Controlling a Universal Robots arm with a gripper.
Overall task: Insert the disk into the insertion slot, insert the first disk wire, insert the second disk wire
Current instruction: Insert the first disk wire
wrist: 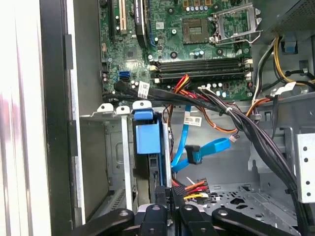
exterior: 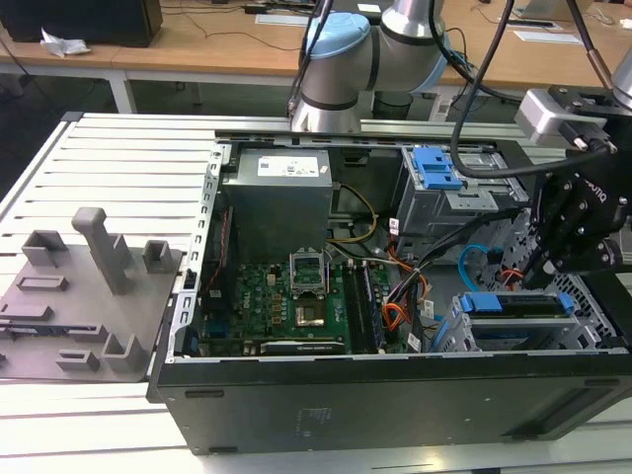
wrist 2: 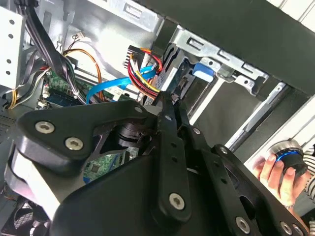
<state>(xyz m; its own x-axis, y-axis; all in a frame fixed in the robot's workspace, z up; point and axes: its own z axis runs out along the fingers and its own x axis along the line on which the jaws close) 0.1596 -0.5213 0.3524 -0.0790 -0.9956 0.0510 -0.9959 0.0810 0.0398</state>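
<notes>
The disk, in its blue carrier, sits inside the insertion slot, a perforated metal cage at the case's front corner on the exterior view's right. My gripper reaches down behind the disk. In both wrist views its fingers are pressed together at the end of the first disk wire, a red, yellow and black bundle with a dark plug beside the disk's back. The second disk wire, light blue, loops loose nearby with its connector hanging free.
A taller cage with a blue bracket stands behind the slot. Thick black cables cross the case over the motherboard. A grey fixture plate lies left of the case. A hand holds a round knob outside.
</notes>
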